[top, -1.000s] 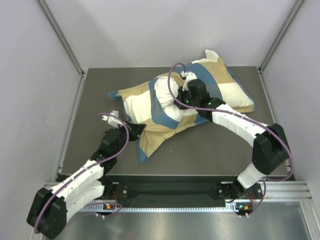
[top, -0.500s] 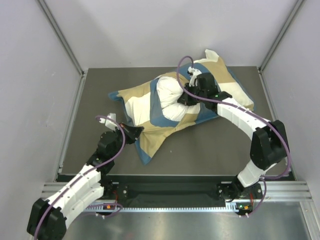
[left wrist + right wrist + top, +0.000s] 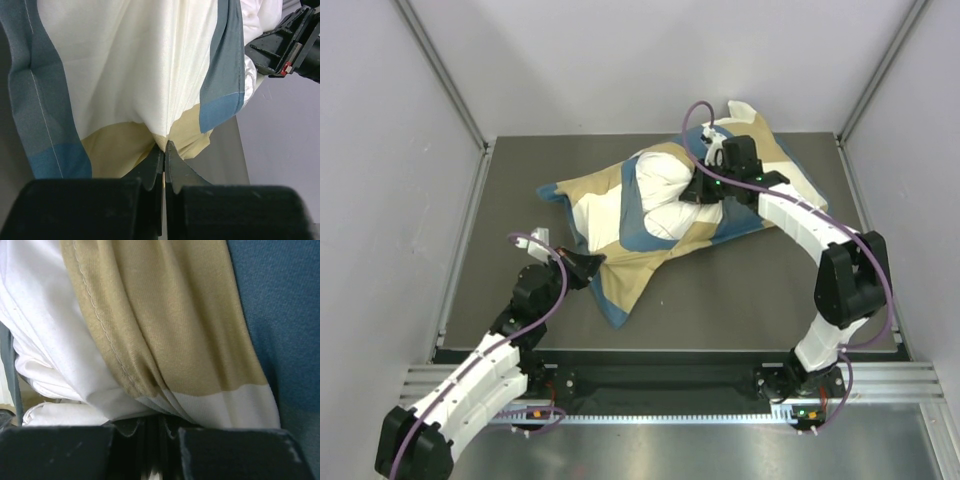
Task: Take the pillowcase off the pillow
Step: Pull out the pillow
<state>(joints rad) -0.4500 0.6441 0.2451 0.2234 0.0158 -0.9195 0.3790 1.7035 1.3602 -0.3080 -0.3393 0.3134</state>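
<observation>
Pale grey walls close in a dark grey table (image 3: 500, 290), and I'm looking over the two arms bolted at its near edge. The pillowcase (image 3: 610, 200), in big checks of blue, tan and cream, sprawls from the middle of the table toward the far right corner, with one limp end trailing down toward the near edge. The pillow (image 3: 665, 180) bulges white out of a gap in the cover about midway along, and the far right part of the cover looks plump.

The left gripper (image 3: 590, 263) sits at the near left side of the cover. Its fingers (image 3: 152, 172) are pressed together on a small pinch of cream and tan fabric, which fans up taut from the tips.

The right gripper (image 3: 700, 190) reaches in from the right edge and rests on the cover just beside the white bulge. Its jaws are clamped tight on gathered folds of tan and cream pillowcase cloth. The white pillow presses in right against those folds; whether any of it is caught in the grip too, I cannot tell.
</observation>
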